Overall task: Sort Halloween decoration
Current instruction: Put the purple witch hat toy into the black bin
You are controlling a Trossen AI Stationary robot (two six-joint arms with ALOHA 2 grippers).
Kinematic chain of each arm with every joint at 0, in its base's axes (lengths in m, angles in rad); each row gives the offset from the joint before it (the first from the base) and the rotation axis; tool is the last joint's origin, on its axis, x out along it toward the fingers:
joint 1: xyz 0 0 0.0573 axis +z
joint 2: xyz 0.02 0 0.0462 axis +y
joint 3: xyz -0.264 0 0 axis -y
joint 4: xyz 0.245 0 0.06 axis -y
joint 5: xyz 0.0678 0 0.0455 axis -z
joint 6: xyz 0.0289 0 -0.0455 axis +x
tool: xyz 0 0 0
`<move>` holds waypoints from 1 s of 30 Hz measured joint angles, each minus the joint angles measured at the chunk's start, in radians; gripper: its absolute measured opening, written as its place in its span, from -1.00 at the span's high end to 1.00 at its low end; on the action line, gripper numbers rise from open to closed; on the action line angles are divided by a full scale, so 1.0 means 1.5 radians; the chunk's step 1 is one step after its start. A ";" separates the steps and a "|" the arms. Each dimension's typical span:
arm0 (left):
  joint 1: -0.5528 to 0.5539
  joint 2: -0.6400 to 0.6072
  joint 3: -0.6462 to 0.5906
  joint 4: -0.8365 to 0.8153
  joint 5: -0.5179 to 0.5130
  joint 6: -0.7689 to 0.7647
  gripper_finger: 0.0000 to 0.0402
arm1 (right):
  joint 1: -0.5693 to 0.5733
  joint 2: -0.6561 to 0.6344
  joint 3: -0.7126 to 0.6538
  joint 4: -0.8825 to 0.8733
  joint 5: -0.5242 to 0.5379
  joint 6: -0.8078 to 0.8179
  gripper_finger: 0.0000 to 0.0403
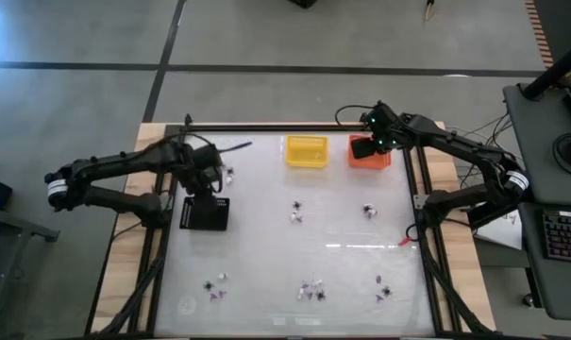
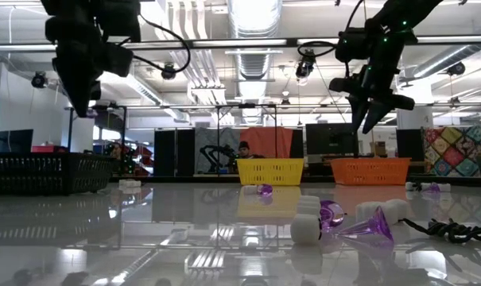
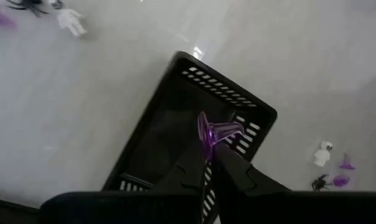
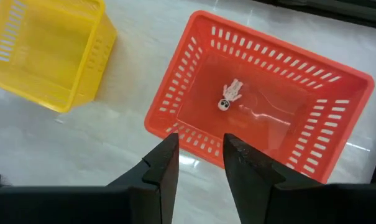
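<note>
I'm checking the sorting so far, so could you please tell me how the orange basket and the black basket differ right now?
The orange basket holds a small white skeleton figure; the black basket looks empty. The open right gripper hovers above the orange one, while the left gripper, above the black one, pinches a purple trinket. Both are rectangular mesh baskets.

Bright, even light falls from ceiling strip lamps (image 2: 256, 16), seen in the low view. The glossy white surface (image 1: 266, 255) mirrors them as pale streaks of glare and reflects the yellow basket (image 2: 270, 170) and orange basket (image 2: 370, 170) at its far side. In that view the near purple trinket (image 2: 371, 229) is fairly sharp and clear, and the arms read as dark silhouettes. The left wrist view is slightly blurred; shadows are faint
</note>
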 joint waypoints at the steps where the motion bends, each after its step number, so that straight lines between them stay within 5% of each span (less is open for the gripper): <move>1: -0.008 0.002 -0.001 0.000 0.000 -0.005 1.00 | 0.000 0.000 0.000 0.000 0.000 0.001 0.43; 21: -0.036 0.014 -0.140 0.124 0.034 -0.072 1.00 | 0.064 0.000 0.000 -0.035 -0.001 0.006 0.43; 30: -0.036 0.014 -0.145 0.129 0.033 -0.070 0.76 | 0.118 0.000 0.000 -0.034 -0.049 0.006 0.43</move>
